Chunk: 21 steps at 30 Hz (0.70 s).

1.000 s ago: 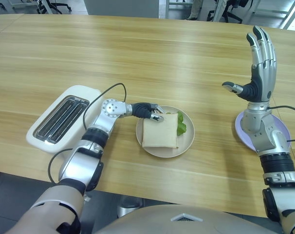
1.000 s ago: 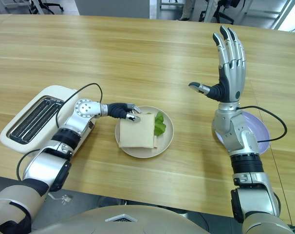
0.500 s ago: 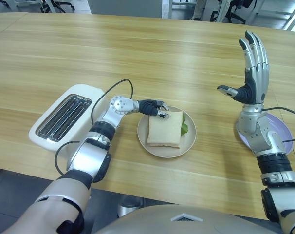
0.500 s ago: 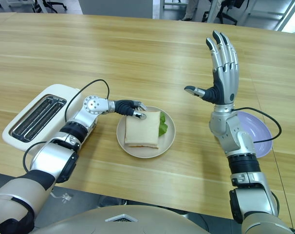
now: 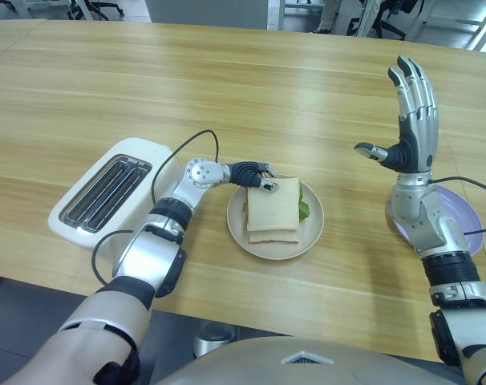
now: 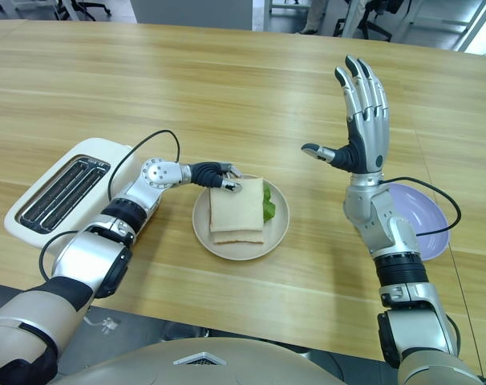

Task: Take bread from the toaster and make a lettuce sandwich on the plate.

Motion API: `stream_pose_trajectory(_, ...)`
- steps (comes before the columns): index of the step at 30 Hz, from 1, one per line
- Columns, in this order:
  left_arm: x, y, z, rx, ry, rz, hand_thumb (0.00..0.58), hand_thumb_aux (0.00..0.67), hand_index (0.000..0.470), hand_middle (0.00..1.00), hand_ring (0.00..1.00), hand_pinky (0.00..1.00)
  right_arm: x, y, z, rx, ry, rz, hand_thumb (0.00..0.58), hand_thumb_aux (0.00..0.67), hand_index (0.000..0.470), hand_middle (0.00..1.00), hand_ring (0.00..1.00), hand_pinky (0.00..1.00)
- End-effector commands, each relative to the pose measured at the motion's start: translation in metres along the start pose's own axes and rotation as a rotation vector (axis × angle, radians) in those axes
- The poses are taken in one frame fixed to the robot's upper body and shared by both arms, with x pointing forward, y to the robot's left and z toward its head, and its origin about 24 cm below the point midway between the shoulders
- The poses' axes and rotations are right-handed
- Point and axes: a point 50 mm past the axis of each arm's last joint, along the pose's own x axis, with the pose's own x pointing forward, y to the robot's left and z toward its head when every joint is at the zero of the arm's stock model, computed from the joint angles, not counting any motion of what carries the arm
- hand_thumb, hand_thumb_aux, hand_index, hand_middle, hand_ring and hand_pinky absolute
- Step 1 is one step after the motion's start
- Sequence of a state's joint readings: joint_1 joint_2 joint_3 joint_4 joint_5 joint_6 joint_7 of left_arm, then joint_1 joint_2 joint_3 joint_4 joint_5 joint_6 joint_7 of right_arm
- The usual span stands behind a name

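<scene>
A beige plate (image 5: 240,234) sits at the table's middle front with a sandwich on it. The top bread slice (image 5: 273,205) lies shifted toward the far side, so the near edge of the bottom slice (image 5: 273,237) shows under it. Green lettuce (image 5: 304,209) pokes out on the right between them. My left hand (image 5: 253,174) is at the top slice's far-left corner, fingers curled and pinching it. My right hand (image 5: 412,112) is held upright in the air to the right, open and holding nothing. The white toaster (image 5: 99,193) lies to the left, its two slots dark with no bread.
A purple plate (image 5: 461,218) lies at the right behind my right forearm. My left arm's own black cable (image 5: 196,141) loops beside its wrist and forearm. Bare wooden tabletop stretches beyond the plates, with office chairs past its far edge.
The view shifted slightly at first. My left hand slid the top slice toward the far side, uncovering the bottom slice's near edge. The right hand stayed raised and drifted a little left.
</scene>
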<state>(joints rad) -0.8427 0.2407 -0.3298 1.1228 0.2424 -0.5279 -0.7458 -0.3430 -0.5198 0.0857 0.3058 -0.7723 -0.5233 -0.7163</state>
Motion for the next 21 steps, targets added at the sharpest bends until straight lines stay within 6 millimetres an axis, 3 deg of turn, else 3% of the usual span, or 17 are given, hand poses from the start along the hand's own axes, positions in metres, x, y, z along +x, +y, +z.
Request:
stream_pose_trajectory(1,0.001,0.005,0.003,0.034,0.015,0.019,0.0,0.0,0.0,0.0,0.0,0.0,-0.002,0.004,0.0,0.01,-0.005,0.034,0.0,0.0,0.0,0.0,0.0,0.0)
stream_pose_trajectory(11,0.0,0.012,0.013,0.107,-0.02,0.053,0.0,0.0,0.0,0.0,0.0,0.0,-0.004,0.006,0.002,0.022,-0.022,0.048,0.0,0.0,0.0,0.0,0.0,0.0)
stream_pose_trajectory(14,-0.003,0.022,0.019,0.155,-0.019,0.122,0.0,0.0,0.0,0.0,0.0,0.0,-0.004,0.006,0.002,0.021,-0.023,0.049,0.0,0.0,0.0,0.0,0.0,0.0)
stream_pose_trajectory(21,-0.032,0.048,0.049,0.341,-0.085,0.371,0.0,0.0,0.0,0.0,0.0,0.0,-0.005,0.007,0.002,0.018,-0.026,0.07,0.0,0.0,0.0,0.0,0.0,0.0)
